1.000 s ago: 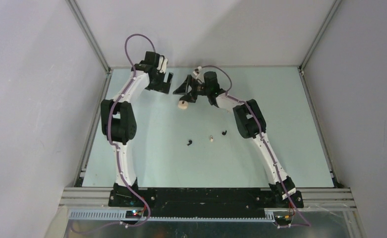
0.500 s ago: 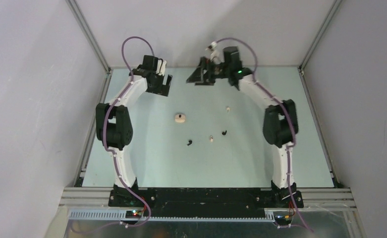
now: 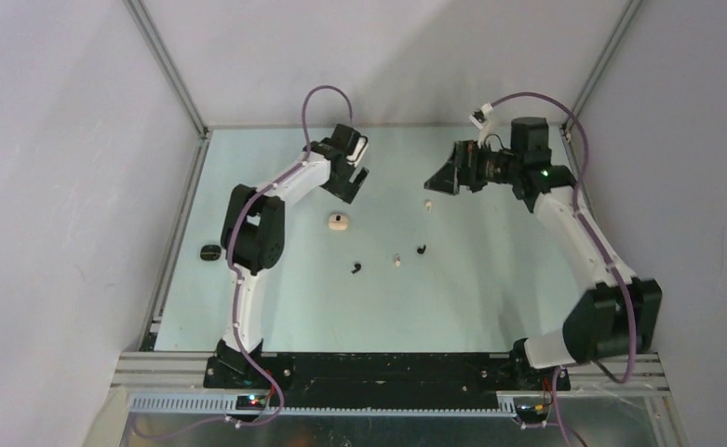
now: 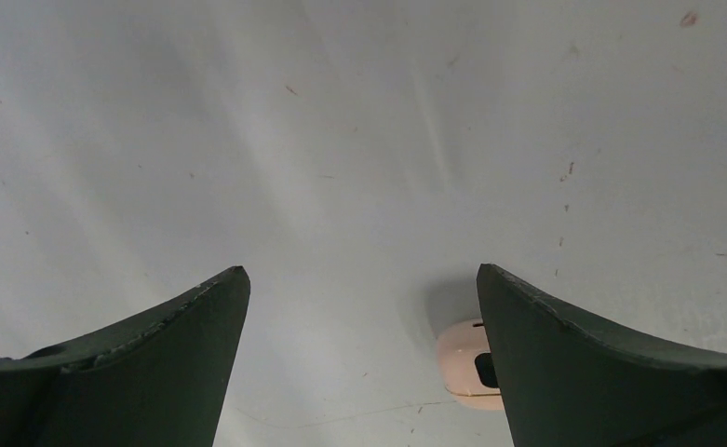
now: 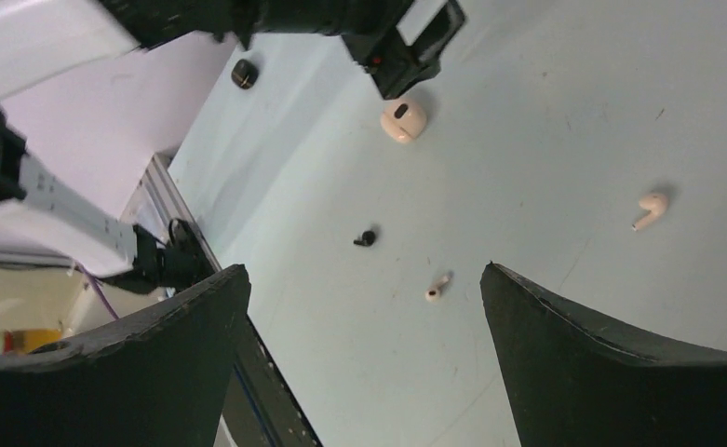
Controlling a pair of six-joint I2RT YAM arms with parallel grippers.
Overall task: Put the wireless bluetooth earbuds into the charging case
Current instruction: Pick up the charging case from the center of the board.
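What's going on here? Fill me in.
Two arms are meant to put earbuds into a charging case; nothing is held yet. The left gripper hangs open just beyond the cream case; the right gripper hangs open high above the table. The near white earbud, left black earbud and right black earbud lie loose on the table.

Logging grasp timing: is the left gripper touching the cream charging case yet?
Apart. The top view shows a strip of bare table between the open left gripper and the cream charging case, which lies alone on the surface.
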